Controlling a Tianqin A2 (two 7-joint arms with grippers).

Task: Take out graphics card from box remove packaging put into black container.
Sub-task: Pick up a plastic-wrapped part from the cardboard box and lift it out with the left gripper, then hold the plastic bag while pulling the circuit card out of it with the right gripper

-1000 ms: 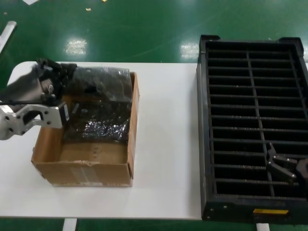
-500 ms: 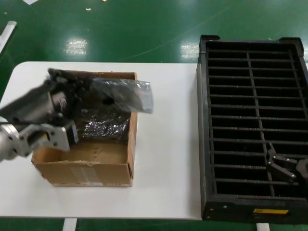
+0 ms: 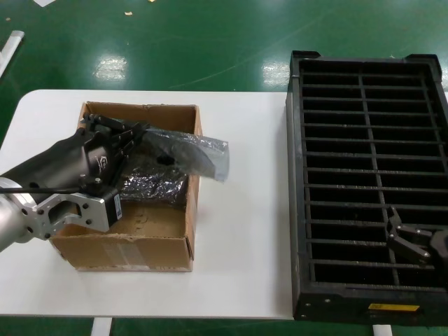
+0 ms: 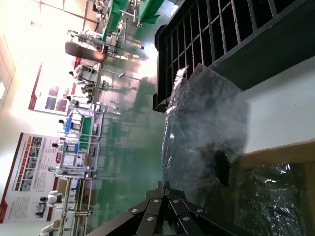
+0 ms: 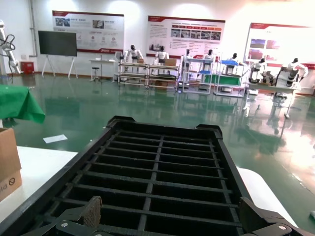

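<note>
Box (image 3: 126, 241) holds packaging (image 3: 155, 187); left tool (image 3: 137, 133) lifts another.

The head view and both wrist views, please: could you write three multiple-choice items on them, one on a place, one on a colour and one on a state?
1. Where is the right gripper?
A. Over the black container
B. Inside the box
C. On the bare table

2. What colour is the floor beyond the table?
A. Grey
B. Green
C. Brown

3. What is the left gripper doing?
A. Hanging open over the table
B. Shut on the packaging, lifted partly over the box wall
C. Pressing the box flat

Answers: 1 A, it sits above the slots near the front; 2 B, glossy green shows; 3 B, the bag juts out from its fingers.
</note>
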